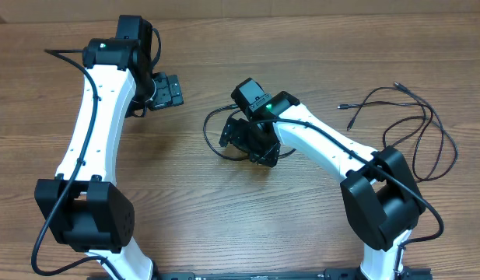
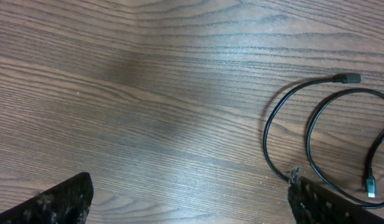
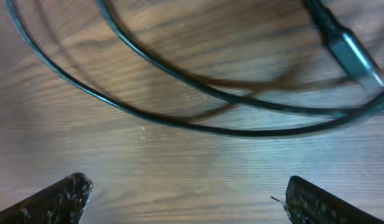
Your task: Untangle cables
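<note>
Right fingers (image 3: 61,198), spread wide and empty, hover over a looped cable (image 3: 241,132) at mid counter (image 1: 224,225); a second cable (image 1: 430,117) lies well apart. Left fingers (image 2: 55,202) also open. Recommended grasp: a single strand near its plug (image 3: 353,56).

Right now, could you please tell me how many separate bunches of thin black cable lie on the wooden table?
2. One thin black cable loop lies at the centre under the open right gripper; one looser black tangle lies far right. The arms may hide more.
</note>
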You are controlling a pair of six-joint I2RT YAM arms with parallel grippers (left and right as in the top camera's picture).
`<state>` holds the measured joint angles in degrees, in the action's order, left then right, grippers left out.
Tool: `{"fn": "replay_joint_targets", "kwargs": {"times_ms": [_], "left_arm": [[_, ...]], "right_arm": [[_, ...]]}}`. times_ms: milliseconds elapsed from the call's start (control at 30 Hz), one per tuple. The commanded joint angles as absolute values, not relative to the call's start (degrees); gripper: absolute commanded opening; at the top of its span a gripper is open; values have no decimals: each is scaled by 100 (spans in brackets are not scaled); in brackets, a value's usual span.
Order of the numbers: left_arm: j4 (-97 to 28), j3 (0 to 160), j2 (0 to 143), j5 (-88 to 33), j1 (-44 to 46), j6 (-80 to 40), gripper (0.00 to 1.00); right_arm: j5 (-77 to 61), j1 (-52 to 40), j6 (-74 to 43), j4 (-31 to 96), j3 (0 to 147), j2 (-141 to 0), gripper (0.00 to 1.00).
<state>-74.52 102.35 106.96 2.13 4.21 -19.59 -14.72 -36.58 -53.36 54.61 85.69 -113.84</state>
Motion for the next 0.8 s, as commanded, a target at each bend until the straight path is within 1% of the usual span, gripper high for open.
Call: {"fn": "replay_joint_targets", "kwargs": {"times_ms": [0, 67, 167, 233, 267, 333, 400, 467, 633, 767], "left_arm": [[-7448, 10210, 10753, 187, 451, -2062, 100], [-7448, 10210, 10753, 187, 451, -2062, 100], [-7448, 10210, 10753, 187, 451, -2062, 100], [-7448, 10210, 10753, 187, 451, -2062, 100], [-7448, 10210, 10753, 187, 451, -2062, 100], [-7450, 10210, 10753, 187, 451, -2062, 100], [-7450, 10210, 10753, 187, 451, -2062, 99], [-7450, 10210, 10753, 187, 451, -2062, 100], [-7448, 10210, 10753, 187, 451, -2062, 100], [-7448, 10210, 10753, 187, 451, -2062, 100]], "right_arm": [[-1859, -3664, -5356, 5940, 8545, -11264, 100], [-1925, -3664, -5358, 6152, 8545, -11264, 100], [-1916, -3660, -5376, 5780, 8545, -11264, 100], [-1669, -3651, -5481, 5688, 8545, -11264, 100], [-1135, -3649, -6080, 5881, 8545, -11264, 100], [-537, -3632, -6960, 6243, 8545, -11264, 100], [-193, -3599, -7516, 6493, 8545, -11264, 100], [-10, -3573, -7815, 6571, 8545, -11264, 100], [-3, -3522, -7861, 6230, 8545, -11264, 100], [193, -3524, -8619, 6189, 8545, -11308, 100]]}}
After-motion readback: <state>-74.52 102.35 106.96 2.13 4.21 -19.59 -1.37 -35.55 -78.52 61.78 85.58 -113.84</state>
